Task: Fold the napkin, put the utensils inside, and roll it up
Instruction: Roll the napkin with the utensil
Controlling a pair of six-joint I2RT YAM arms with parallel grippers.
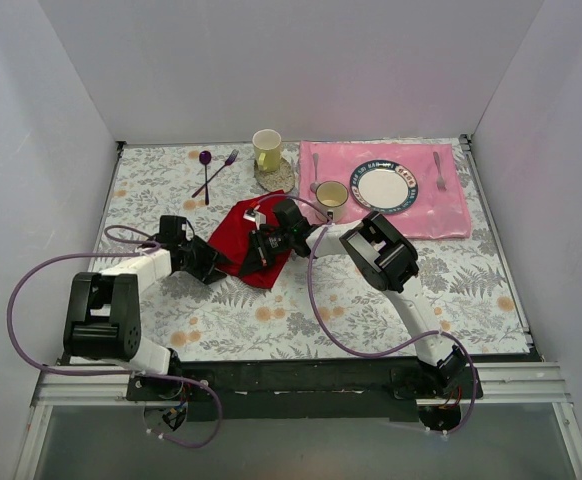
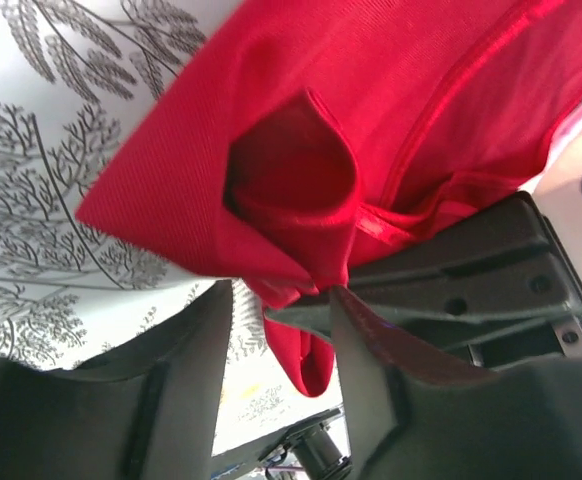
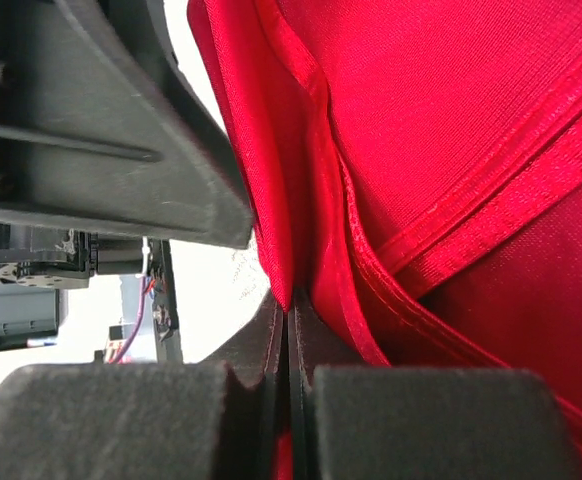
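The red napkin (image 1: 237, 232) lies bunched and partly folded in the middle of the table, lifted between both grippers. My right gripper (image 1: 263, 250) is shut on a hemmed edge of the napkin (image 3: 451, 120), its pads pressed together at the tips (image 3: 289, 305). My left gripper (image 1: 211, 265) sits at the cloth's lower left edge. Its jaws (image 2: 281, 290) stand apart, with a loose lobe of the napkin (image 2: 371, 90) hanging between them near the right finger. The other arm's dark finger (image 2: 471, 270) crosses close behind. The utensils are visible.
A pink placemat (image 1: 441, 215) at the back right carries a plate (image 1: 382, 186), a cup (image 1: 331, 200), a silver fork (image 1: 438, 170) and a spoon (image 1: 314, 170). A yellow cup (image 1: 267, 148) and a purple spoon-and-fork pair (image 1: 211, 172) lie behind the napkin. White walls enclose the table.
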